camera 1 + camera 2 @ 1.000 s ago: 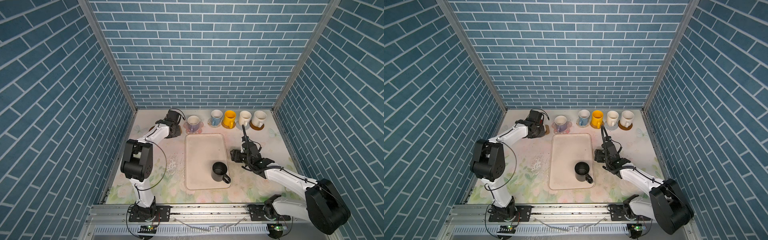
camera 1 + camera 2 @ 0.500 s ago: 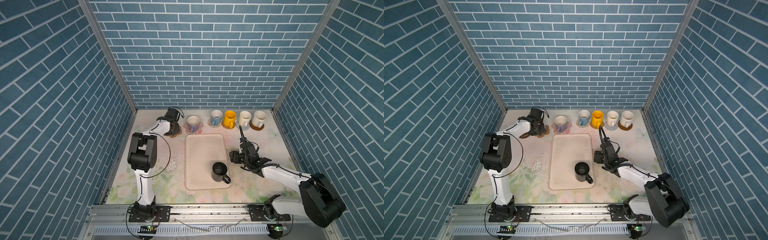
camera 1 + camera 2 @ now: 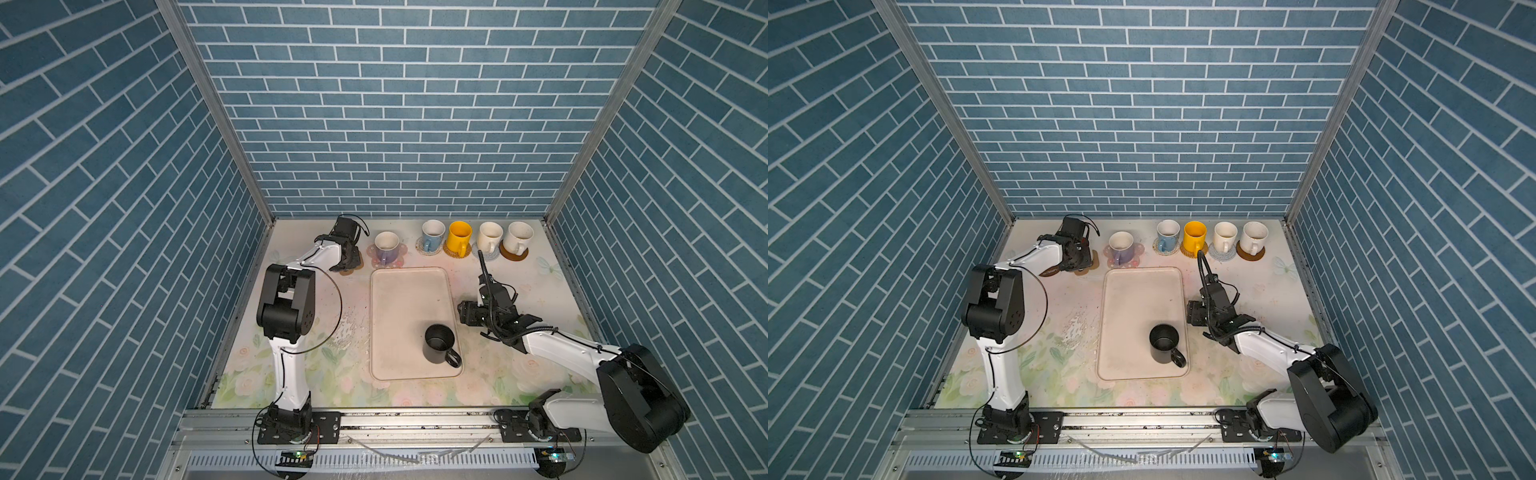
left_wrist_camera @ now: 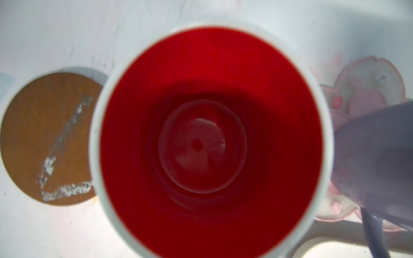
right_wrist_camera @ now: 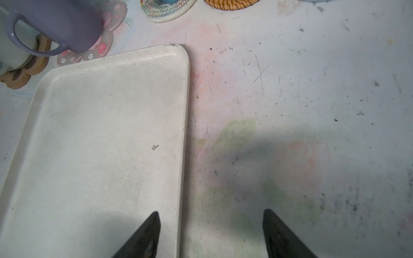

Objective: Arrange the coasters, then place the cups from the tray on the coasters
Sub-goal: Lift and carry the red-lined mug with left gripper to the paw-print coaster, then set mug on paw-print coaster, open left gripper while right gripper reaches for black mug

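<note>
Now, at the left tool (image 3: 348, 258), upper left of the worktop (image 3: 540, 299) in both top views: poised straight above the white mug with the glossy red inside (image 4: 210, 143), looking down its bore. Cannot tell whether gripping or let go, with no finger in sight in the left wrist view and the mug hidden beneath the arm from above. Judged set on the brown wooden paw-shaped coaster (image 5: 19, 76), at the left edge of the right wrist view. Just beside the mug, a round brown wooden disc coaster (image 4: 44, 138), scuffed white, carrying nothing.

Over at the right tool (image 5: 211, 214): spread wide, empty, poised over the right rim of the large cream rectangular tray (image 5: 100, 134). Near it, lower centre, the black handled mug (image 3: 439, 344), alone on that tray.

Along the back row: lavender mug (image 3: 386, 249) on the pink flower mat (image 5: 107, 39), light blue mug (image 3: 432, 236), yellow mug (image 3: 458, 236) on the woven rattan round (image 5: 232, 4), cream-white mug (image 3: 489, 236), second cream-white mug (image 3: 518, 237), each seated on a coaster.

Probably six of seven placed; left to do: black mug onto the bare disc.
</note>
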`<state>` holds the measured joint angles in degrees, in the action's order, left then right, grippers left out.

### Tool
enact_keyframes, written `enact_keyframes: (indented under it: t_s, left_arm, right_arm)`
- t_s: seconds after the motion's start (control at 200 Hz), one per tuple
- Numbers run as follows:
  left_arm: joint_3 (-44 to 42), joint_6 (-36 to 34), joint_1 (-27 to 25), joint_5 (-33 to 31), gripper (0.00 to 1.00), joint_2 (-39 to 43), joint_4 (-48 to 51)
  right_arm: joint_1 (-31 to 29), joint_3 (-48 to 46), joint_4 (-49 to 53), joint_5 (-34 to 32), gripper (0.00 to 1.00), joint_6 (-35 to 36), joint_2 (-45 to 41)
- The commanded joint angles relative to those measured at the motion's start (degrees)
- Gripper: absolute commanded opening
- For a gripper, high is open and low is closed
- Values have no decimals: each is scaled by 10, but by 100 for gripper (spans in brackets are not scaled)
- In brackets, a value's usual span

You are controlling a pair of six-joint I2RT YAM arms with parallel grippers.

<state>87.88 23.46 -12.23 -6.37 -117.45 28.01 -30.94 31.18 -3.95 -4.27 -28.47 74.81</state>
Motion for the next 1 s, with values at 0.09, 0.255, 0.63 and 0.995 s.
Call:
enact_keyframes:
  t_s: [0.09,0.255,0.63,0.995]
  left_arm:
    - [-21,-2,3,2,49,15,-20]
    - [-41,2,3,1,63,47,-19]
    - [-131,14,1,16,99,197,-23]
    - [-253,19,-74,24,99,335,-35]
  right_arm:
    - [2,21,-4,4,73,8,-10]
    - [2,24,11,11,73,4,-22]
    - [2,19,89,21,70,-34,-83]
    - [-5,2,229,104,71,-24,-136]
